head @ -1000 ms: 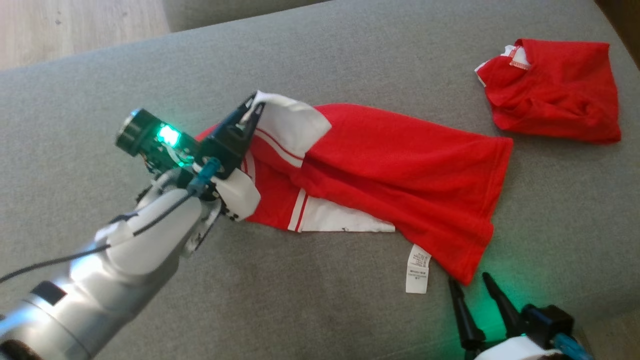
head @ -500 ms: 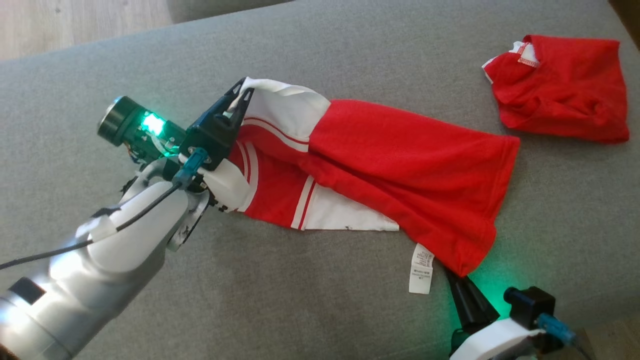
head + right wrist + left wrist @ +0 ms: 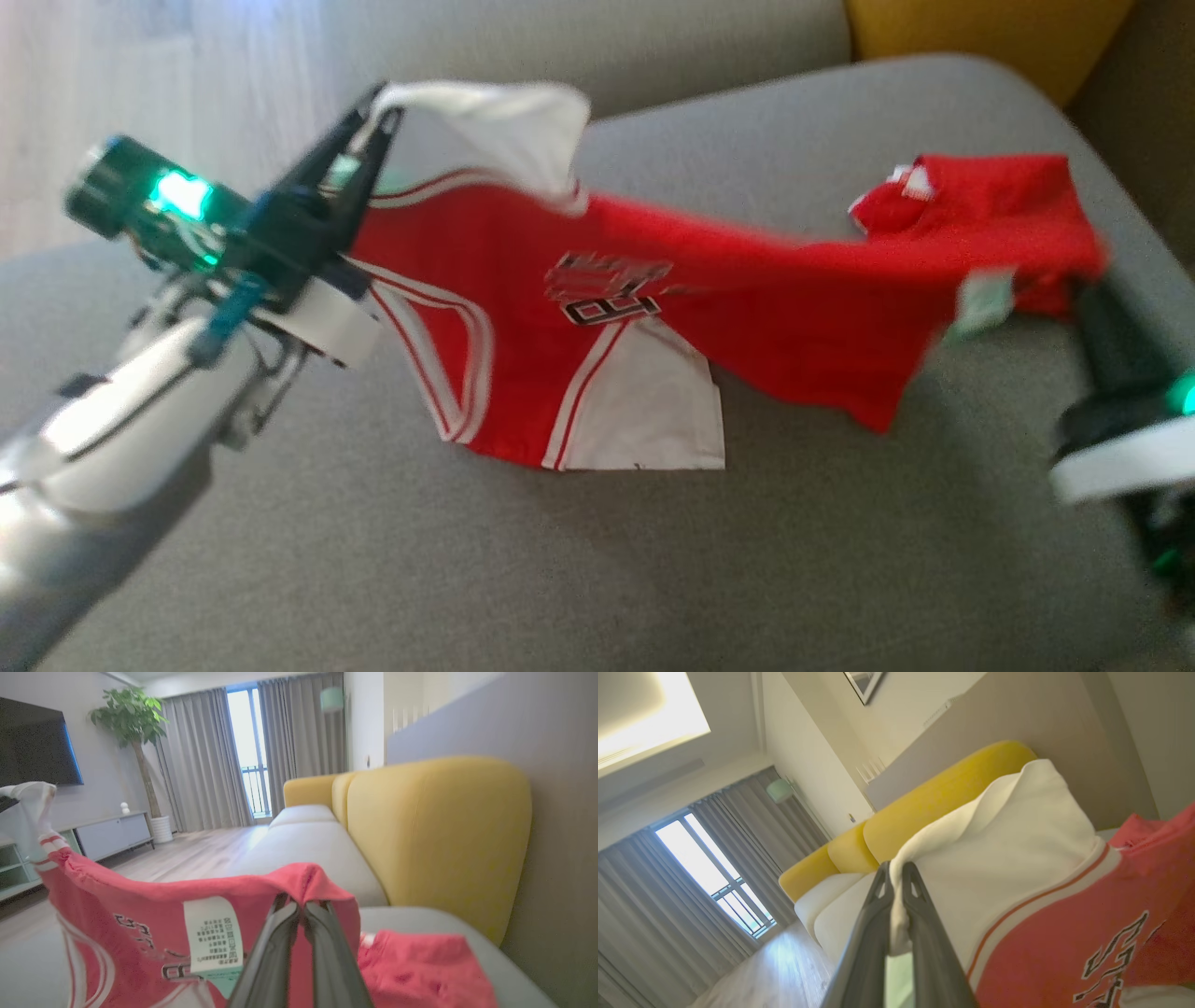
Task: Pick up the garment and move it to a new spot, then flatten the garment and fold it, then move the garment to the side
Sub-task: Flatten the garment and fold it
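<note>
Red-and-white garment (image 3: 747, 308) strung in the air over the sofa (image 3: 560, 560). Left end effector (image 3: 896, 875) clamped tight on the white sleeve (image 3: 1008, 849). Right end effector (image 3: 301, 907) pinched closed on the red hem (image 3: 261, 886), beside the label (image 3: 212, 935). Second red cloth (image 3: 420, 966) lies on the seat behind.

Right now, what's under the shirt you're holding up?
The grey sofa seat lies under the shirt. At its right end another red garment lies behind, lower edge covered. The seat directly beneath the cloth is hidden.

light: bright daylight from window (image 3: 245, 746) | head view: motion-blurred
</note>
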Controlling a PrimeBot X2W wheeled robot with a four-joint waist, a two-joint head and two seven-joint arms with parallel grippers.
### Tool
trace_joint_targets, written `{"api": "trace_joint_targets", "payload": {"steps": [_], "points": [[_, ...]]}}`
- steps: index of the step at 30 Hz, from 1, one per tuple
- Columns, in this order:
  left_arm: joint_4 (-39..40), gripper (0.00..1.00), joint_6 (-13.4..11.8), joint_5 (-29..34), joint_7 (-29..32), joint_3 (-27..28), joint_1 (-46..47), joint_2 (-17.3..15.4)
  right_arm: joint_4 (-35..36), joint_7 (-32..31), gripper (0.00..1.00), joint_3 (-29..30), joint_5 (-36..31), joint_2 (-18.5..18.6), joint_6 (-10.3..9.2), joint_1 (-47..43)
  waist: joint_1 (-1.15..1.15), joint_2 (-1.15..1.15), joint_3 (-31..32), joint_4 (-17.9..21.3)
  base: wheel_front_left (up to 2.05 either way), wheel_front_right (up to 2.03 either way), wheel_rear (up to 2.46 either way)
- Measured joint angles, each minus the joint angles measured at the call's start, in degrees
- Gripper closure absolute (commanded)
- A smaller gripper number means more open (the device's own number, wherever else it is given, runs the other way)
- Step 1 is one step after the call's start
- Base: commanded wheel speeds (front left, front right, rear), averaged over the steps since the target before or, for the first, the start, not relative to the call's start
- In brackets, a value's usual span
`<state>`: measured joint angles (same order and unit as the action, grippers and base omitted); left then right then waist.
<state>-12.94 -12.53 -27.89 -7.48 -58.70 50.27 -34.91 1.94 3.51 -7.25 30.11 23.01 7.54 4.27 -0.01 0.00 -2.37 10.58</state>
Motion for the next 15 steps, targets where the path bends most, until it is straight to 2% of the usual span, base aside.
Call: {"api": "trace_joint_targets", "payload": {"steps": [7, 11, 15], "points": [[10.11, 1.0, 0.22, -0.4, 0.62, 4.37, 6.31, -5.45, 6.57, -8.04, 1.0, 6.65, 4.95, 6.78, 0.0, 8.73, -0.01, 0.0, 3.75, -2.39, 0.0, 0.0, 0.0], [11.07, 1.0, 2.36, -0.59, 2.88, 6.16, 12.54, -6.49, 6.37, -11.46, 1.0, 6.34, 6.53, 8.02, 0.0, 16.0, -0.01, 0.0, 3.28, -4.04, 0.0, 0.0, 0.0], [5.95, 1.0, 6.28, -1.02, 5.27, 6.48, 17.92, -5.52, 0.4, -13.83, 1.0, 2.23, 7.83, 8.02, 0.0, 25.94, 0.01, 0.0, 1.05, -4.94, 0.0, 0.0, 0.0]]}}
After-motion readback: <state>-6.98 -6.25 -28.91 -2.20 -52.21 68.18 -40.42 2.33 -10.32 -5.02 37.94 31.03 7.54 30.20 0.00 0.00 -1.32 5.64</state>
